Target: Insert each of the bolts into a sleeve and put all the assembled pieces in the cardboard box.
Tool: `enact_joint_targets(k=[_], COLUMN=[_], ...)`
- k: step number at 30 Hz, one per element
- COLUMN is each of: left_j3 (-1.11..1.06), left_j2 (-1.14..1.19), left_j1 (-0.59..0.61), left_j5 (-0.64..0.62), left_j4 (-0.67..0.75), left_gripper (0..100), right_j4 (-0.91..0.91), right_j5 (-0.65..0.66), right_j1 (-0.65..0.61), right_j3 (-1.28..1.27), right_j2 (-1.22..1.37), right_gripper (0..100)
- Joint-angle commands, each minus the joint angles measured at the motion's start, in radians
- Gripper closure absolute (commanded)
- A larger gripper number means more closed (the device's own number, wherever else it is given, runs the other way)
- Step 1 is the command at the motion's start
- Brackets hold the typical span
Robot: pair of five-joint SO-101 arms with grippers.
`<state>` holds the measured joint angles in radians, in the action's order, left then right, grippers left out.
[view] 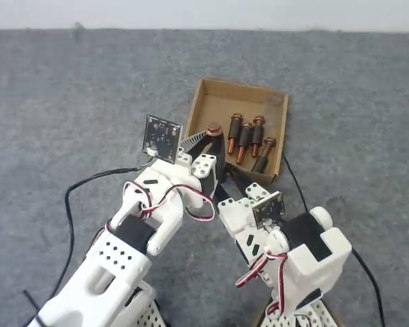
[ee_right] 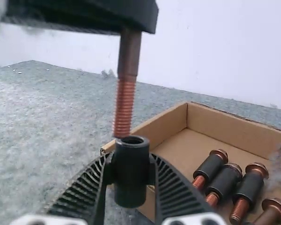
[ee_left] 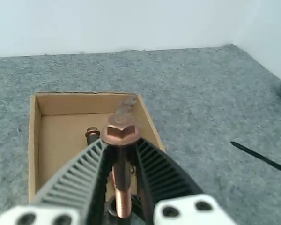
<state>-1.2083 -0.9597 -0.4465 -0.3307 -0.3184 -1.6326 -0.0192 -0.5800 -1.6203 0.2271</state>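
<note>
The bolt [ee_left: 123, 136] is hanging head up in the left gripper [ee_left: 121, 146], which is clamping its shank just below the hex head. Its threaded tip is sitting right at the open mouth of the black sleeve [ee_right: 130, 174]; whether it is touching cannot be told. The right gripper [ee_right: 130, 164] is squeezing the sleeve upright from both sides. Both are hovering beside a side wall of the cardboard box [view: 240, 85]. Four assembled pieces [view: 249, 139] are lying side by side inside the box, which is resting on grey carpet [view: 82, 88].
</note>
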Motion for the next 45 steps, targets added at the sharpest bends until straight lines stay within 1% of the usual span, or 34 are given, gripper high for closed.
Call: enact_joint_targets(k=[1, 8, 12, 14, 20, 24, 45], left_j3=[0.067, 0.059, 0.016, 0.002, -0.013, -0.016, -0.039], left_j2=[0.003, 0.005, 0.005, 0.005, 0.005, 0.005, 0.005], left_j1=[0.003, 0.009, 0.005, 0.003, 0.003, 0.005, 0.008], left_j5=[-0.006, -0.006, -0.006, -0.006, -0.006, -0.005, -0.005], left_j4=[0.034, 0.04, 0.13, 0.153, 0.155, 0.153, 0.157], left_gripper=[99, 99, 99, 99, 99, 99, 99], right_j4=[-0.004, -0.004, -0.002, -0.002, -0.002, -0.001, -0.004], right_j5=[-0.002, -0.002, -0.002, -0.002, 0.005, 0.052, 0.049], right_j1=[-0.01, -0.01, -0.01, -0.01, -0.01, -0.01, -0.01], right_j3=[-0.031, -0.031, -0.031, -0.031, -0.031, -0.031, -0.032], right_j2=[-0.051, -0.051, -0.051, -0.051, -0.051, -0.051, -0.051], right_gripper=[99.3, 99.3, 99.3, 99.3, 99.3, 99.3, 99.3])
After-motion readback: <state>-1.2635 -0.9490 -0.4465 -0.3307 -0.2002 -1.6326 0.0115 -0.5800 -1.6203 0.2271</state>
